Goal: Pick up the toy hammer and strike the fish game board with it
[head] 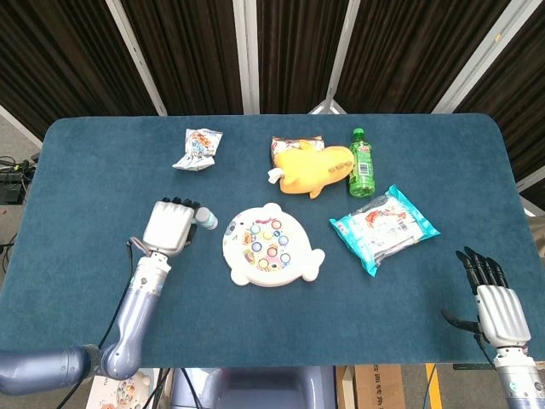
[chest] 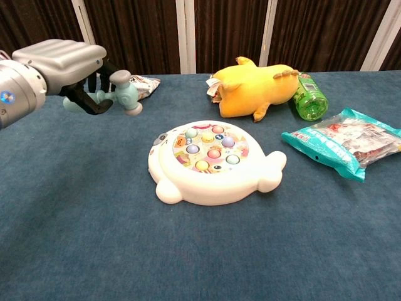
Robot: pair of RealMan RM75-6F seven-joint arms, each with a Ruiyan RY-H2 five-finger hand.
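My left hand (head: 169, 227) (chest: 62, 63) grips the pale teal toy hammer (chest: 124, 95) by its handle, well above the table. The hammer's head (head: 206, 221) points toward the white fish game board (head: 269, 245) (chest: 210, 161), which lies flat in the middle of the blue table with coloured buttons on top. The hammer hangs just left of the board's edge and does not touch it. My right hand (head: 491, 294) stays at the near right corner with its fingers straight and nothing in it; the chest view does not show it.
A yellow plush toy (head: 312, 169) and a green bottle (head: 362, 162) lie behind the board. A blue snack bag (head: 383, 225) sits to its right. A crumpled wrapper (head: 197, 149) lies at the back left, partly behind the hammer in the chest view.
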